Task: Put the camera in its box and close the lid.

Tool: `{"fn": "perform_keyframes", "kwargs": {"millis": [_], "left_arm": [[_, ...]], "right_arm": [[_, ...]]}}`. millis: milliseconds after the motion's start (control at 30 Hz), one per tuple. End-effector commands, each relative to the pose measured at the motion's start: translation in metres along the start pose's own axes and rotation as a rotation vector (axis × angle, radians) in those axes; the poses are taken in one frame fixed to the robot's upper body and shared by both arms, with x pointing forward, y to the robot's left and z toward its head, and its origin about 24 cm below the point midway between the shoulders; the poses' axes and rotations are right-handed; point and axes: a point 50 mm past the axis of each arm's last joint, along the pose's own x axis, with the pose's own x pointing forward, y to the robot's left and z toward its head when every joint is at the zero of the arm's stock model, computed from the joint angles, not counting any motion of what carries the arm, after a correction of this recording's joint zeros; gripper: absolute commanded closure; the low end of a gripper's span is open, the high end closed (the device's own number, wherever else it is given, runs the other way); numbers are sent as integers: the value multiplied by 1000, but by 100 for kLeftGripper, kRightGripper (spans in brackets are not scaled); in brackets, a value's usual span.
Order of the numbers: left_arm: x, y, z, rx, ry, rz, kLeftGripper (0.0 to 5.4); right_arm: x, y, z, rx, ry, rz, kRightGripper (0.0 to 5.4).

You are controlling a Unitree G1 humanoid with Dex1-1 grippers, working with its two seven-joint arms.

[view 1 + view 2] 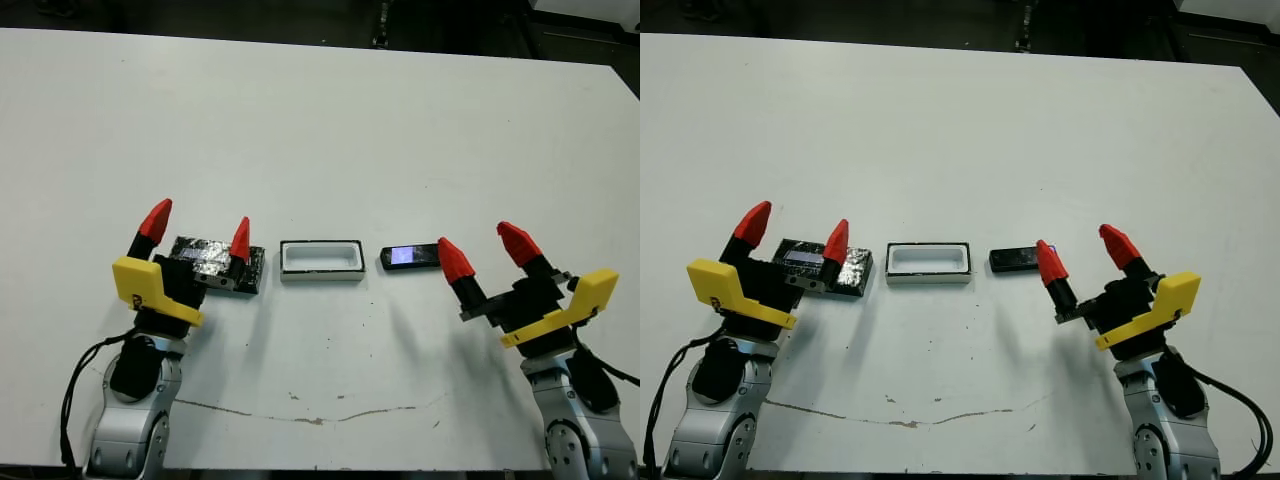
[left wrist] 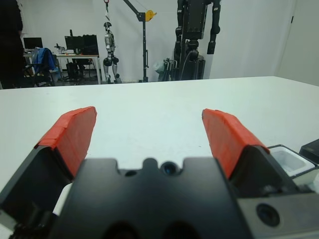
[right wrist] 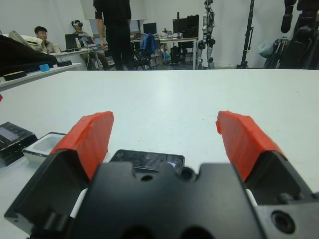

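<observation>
Camera, a slim black bar with purple screen (image 1: 410, 256), is flanked by the spread-fingered right gripper (image 1: 483, 250) for pickup beside the black-rimmed box (image 1: 321, 260); the left gripper (image 1: 197, 230), fingers apart, is poised above the silvery wrinkled lid (image 1: 205, 259).

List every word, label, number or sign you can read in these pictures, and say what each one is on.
None can be read.
camera: its screen face glows bluish, with no legible characters.
lid: a pale strip mark, too blurred to read.
box: plain white, no marking.

Red-tipped black tools (image 1: 198, 234), yellow brackets (image 1: 150, 285)
</observation>
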Motion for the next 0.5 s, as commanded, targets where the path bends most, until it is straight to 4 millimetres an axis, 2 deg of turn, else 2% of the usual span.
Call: {"fn": "perform_keyframes", "kwargs": {"millis": [33, 367, 500], "left_arm": [[-3, 0, -4, -5, 20, 14, 1], [-4, -1, -5, -16, 30, 13, 1], [-4, -1, -5, -17, 24, 13, 1]], "right_arm": [[-2, -2, -1, -1, 9, -6, 1], [-2, -7, -2, -22, 49, 28, 1], [9, -25, 19, -110, 37, 103, 1]]}}
